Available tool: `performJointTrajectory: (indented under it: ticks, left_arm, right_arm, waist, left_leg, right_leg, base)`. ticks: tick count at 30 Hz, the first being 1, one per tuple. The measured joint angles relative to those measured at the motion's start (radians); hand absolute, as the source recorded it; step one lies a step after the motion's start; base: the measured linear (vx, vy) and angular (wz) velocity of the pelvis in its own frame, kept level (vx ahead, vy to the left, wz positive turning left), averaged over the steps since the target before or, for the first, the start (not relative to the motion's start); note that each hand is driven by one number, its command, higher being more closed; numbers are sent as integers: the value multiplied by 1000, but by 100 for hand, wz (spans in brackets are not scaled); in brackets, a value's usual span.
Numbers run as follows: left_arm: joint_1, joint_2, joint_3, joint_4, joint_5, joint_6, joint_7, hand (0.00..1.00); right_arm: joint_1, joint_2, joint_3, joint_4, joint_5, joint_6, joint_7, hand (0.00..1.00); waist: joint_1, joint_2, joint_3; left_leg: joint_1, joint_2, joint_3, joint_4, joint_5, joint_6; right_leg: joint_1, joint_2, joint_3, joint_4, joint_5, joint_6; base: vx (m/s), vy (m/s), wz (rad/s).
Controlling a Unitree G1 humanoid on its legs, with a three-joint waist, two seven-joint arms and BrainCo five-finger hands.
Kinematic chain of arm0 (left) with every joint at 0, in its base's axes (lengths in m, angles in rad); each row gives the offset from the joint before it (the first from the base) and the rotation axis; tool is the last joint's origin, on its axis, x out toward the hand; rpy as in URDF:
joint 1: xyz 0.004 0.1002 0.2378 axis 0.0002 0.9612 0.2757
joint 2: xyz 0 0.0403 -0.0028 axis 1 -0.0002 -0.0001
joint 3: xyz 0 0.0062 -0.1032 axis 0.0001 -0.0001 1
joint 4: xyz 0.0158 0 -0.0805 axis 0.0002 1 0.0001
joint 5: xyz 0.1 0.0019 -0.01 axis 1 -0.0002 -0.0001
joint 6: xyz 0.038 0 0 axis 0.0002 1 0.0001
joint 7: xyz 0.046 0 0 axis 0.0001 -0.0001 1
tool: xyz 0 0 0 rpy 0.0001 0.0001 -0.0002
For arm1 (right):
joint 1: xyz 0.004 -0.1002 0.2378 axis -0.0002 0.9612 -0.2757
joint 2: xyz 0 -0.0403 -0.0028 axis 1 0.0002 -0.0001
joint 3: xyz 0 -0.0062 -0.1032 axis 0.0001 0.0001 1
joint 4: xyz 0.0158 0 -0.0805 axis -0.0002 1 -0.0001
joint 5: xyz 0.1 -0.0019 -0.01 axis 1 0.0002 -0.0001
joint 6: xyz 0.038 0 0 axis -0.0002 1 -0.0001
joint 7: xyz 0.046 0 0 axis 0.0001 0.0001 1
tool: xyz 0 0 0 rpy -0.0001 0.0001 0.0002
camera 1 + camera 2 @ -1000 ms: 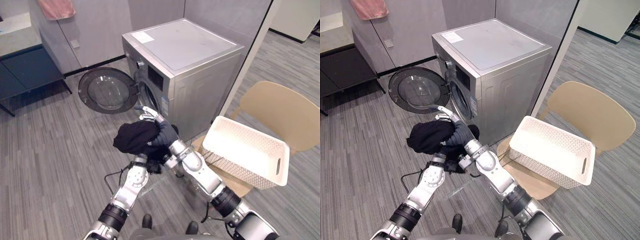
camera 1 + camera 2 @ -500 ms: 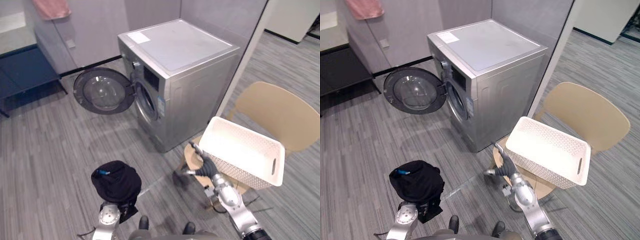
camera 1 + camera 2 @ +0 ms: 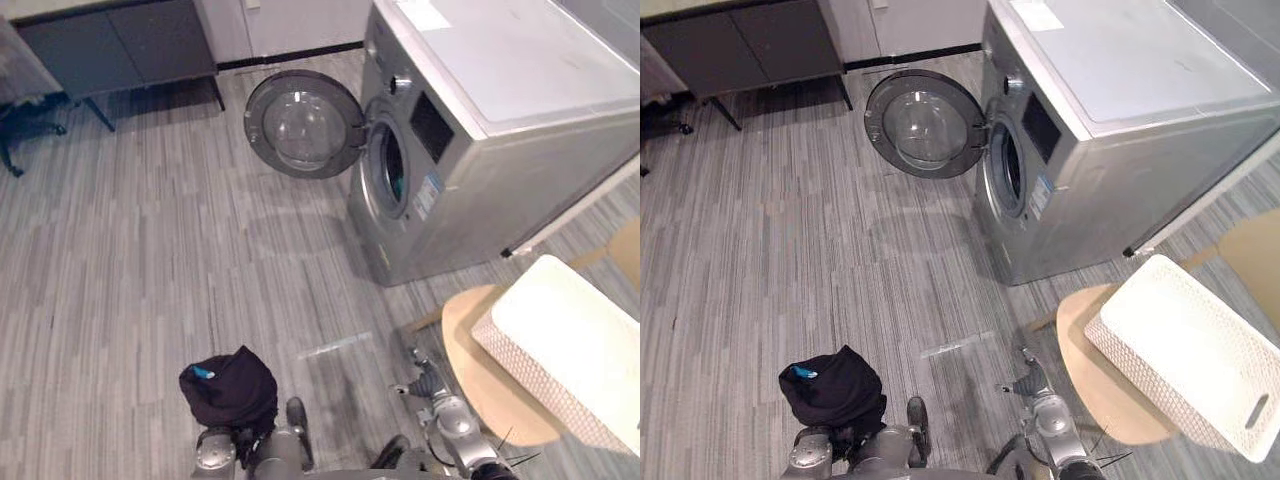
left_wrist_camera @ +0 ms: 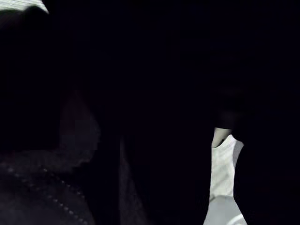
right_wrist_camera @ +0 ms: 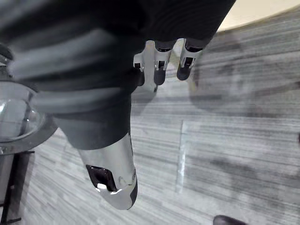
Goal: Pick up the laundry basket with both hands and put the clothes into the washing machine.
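The washing machine (image 3: 500, 90) takes up the 1 to 2 o'clock part of my head view. Its round door (image 3: 300, 125) is swung wide open toward 12 o'clock, which leaves the drum opening (image 3: 392, 170) clear. At 4 o'clock the white laundry basket (image 3: 1185, 360) rests on the tan seat of a chair (image 3: 480, 370), just beside the machine's near corner. The task's thing, a bundle of black clothes (image 3: 230, 390), is down at 7 o'clock, well apart from the machine. It sits on top of my left hand (image 4: 224, 159), and I cannot tell how that hand is set under the cloth. My right hand (image 3: 1028, 380) hangs low at 5 o'clock near the chair, loose and straight-fingered, with nothing in it.

As I judge it, the step in hand is getting that bundle across to the drum. To do it well I would keep the left arm level so the cloth does not slide off. I would bring the right hand in to steady the pile, then come at the opening squarely, on the side away from the door's hinge, so the arm does not knock the door.

The head views give me the layout and the gap to cover. The left wrist view is nearly all dark cloth with a sliver of silver. The right wrist view confirms the free fingers (image 5: 159, 70) and thumb over bare grey floor (image 5: 225, 140).
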Motion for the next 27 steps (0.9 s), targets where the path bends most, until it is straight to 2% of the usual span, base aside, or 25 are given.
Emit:
performJointTrajectory:
  ticks: [1,2,3,4,5,6,7,8,9,10,11,12,13,14,15,16,17,18,19,20,22,24,25,26,27]
  left_arm:
    - [5,2,-7,0,0,0,-3,100]
    - [2,8,-9,0,0,0,-2,100]
    - [-4,22,-21,3,0,0,-1,100]
    - [-5,34,-25,3,-1,0,-1,100]
    - [-6,40,-26,3,-1,0,-1,100]
    - [-24,41,-27,9,0,0,-1,100]
    - [-47,38,-30,16,0,0,-1,100]
    - [-58,36,-32,16,1,-1,-2,100]
    - [-79,32,-39,15,3,-3,-3,100]
    - [-95,32,-48,15,5,-3,-3,100]
    - [-99,30,-50,16,9,-3,-3,100]
    - [-102,17,-72,15,15,-5,-5,100]
    - [-105,6,-78,16,25,-6,-13,100]
    - [-106,1,-77,16,33,-6,-21,100]
    - [-105,-2,-76,18,43,-4,-24,100]
    - [-105,-5,-75,19,44,-4,-24,100]
    - [-83,-12,-67,19,43,-4,-25,100]
    - [-63,-16,-66,17,43,-4,-25,100]
    - [-60,-19,-66,17,43,-4,-26,100]
    - [-62,-23,-67,14,42,-3,-26,100]
    - [-73,-25,-67,12,42,-4,-26,100]
    - [-85,-31,-68,5,43,-4,-27,100]
    - [-87,-32,-68,4,43,-4,-28,100]
    - [-92,-32,-70,3,43,-4,-29,100]
    - [-103,-34,-71,3,43,-5,-33,100]
  right_arm:
    - [2,-7,2,-2,0,1,1,0]
    - [4,-7,2,-3,0,0,1,0]
    - [20,-3,2,-11,1,-2,4,0]
    - [30,-3,3,-11,2,-3,4,0]
    - [35,-3,3,-12,3,-3,4,0]
    - [42,-10,4,-19,7,-4,3,0]
    - [38,-16,3,-21,13,-5,3,0]
    - [37,-17,3,-24,17,-5,2,0]
    - [38,-18,3,-39,22,-5,2,0]
    - [40,-17,3,-47,23,-5,2,0]
    - [44,-17,3,-50,23,-5,2,0]
    - [51,-21,0,-54,23,-5,2,0]
    - [53,-25,-1,-67,23,-4,3,0]
    - [50,-23,-2,-80,24,-5,4,0]
    - [46,-18,1,-101,24,-5,5,0]
    - [48,-15,2,-109,24,-5,6,0]
    - [53,-8,10,-125,24,-4,5,0]
    - [65,-2,22,-159,24,-5,3,0]
    - [68,5,21,-172,24,-7,1,0]
    - [68,10,18,-188,29,-15,-2,0]
    - [65,10,15,-191,33,-21,-5,0]
    - [65,12,8,-176,34,-20,-5,0]
    - [64,14,3,-172,33,-20,-5,0]
    - [62,20,-3,-172,31,-20,-5,0]
    - [61,22,-10,-163,29,-20,-8,0]
  waist:
    - [-16,6,1]
    - [-21,14,7]
    - [-33,29,22]
    - [-41,28,23]
    - [-45,26,23]
    - [-52,26,35]
    - [-58,30,52]
    - [-67,31,55]
    - [-79,21,61]
    - [-80,17,70]
    - [-82,14,69]
    - [-92,22,60]
    - [-100,49,57]
    - [-101,62,56]
    - [-99,71,60]
    - [-100,76,63]
    - [-98,81,63]
    - [-87,81,64]
    - [-76,79,63]
    - [-65,70,58]
    - [-66,59,59]
    - [-61,55,61]
    - [-58,53,62]
    - [-50,49,63]
    - [-45,46,66]
  left_leg:
    - [13,-9,-28,17,-19,10]
    - [25,-8,-54,22,-27,15]
    - [51,3,-114,23,-45,28]
    - [75,3,-140,11,-52,28]
    - [91,2,-153,0,-57,30]
    - [136,-3,-184,-22,-67,32]
    - [173,-6,-208,-40,-65,25]
    - [188,-7,-225,-52,-67,22]
    - [225,-14,-256,-76,-77,5]
    - [260,-24,-277,-87,-95,-22]
    - [273,-27,-290,-87,-111,-41]
    - [305,-13,-319,-83,-142,-65]
    - [305,13,-319,-51,-156,-89]
    - [278,32,-309,12,-163,-102]
    - [220,63,-276,184,-154,-147]
    - [193,78,-260,273,-139,-171]
    - [141,133,-222,483,-49,-223]
    - [86,198,-176,691,-54,-212]
    - [69,217,-156,748,-65,-193]
    - [9,243,-108,821,-92,-148]
    - [-60,248,-67,773,-114,-112]
    - [-114,205,-102,550,-131,-99]
    - [-116,186,-135,483,-131,-100]
    - [-119,146,-217,366,-126,-108]
    - [-126,100,-335,242,-108,-136]
  right_leg:
    - [-74,-6,144,138,64,-83]
    - [-119,11,232,209,68,-72]
    - [-179,105,352,279,-23,-23]
    - [-198,162,372,262,-61,-33]
    - [-214,189,377,241,-75,-41]
    - [-249,244,369,160,-78,-48]
    - [-269,275,340,43,-66,-50]
    - [-282,287,324,-42,-46,-45]
    - [-291,304,297,-232,35,-45]
    - [-292,316,299,-348,105,-53]
    - [-291,313,308,-372,146,-66]
    - [-288,314,323,-317,236,-111]
    - [-294,322,300,-263,210,-139]
    - [-291,333,287,-247,183,-150]
    - [-258,358,275,-245,150,-166]
    - [-231,375,274,-253,140,-178]
    - [-154,422,282,-280,117,-202]
    - [-69,467,308,-314,96,-224]
    - [-42,480,326,-325,90,-231]
    - [13,500,373,-369,84,-239]
    - [70,503,417,-419,90,-232]
    - [132,501,503,-459,94,-221]
    - [142,498,525,-460,92,-216]
    - [159,490,567,-457,83,-200]
    - [177,481,625,-457,69,-180]
  base:
    - [281,212,74]
    - [364,147,89]
    - [390,37,95]
    - [368,6,92]
    - [381,-6,83]
    - [397,-39,81]
    - [405,-55,82]
    - [420,-84,89]
    - [458,-114,87]
    - [482,-141,85]
    - [517,-198,80]
    - [562,-253,78]
    - [680,-299,68]
    - [678,-299,32]
    - [543,-237,7]
    - [562,-243,-20]
    - [578,-220,-56]
    - [468,-172,-75]
    - [523,-147,-104]
    - [479,-103,-92]
    - [511,-83,-82]
    - [498,58,-97]
    - [386,120,-103]
    - [291,157,-123]
    - [345,238,-162]
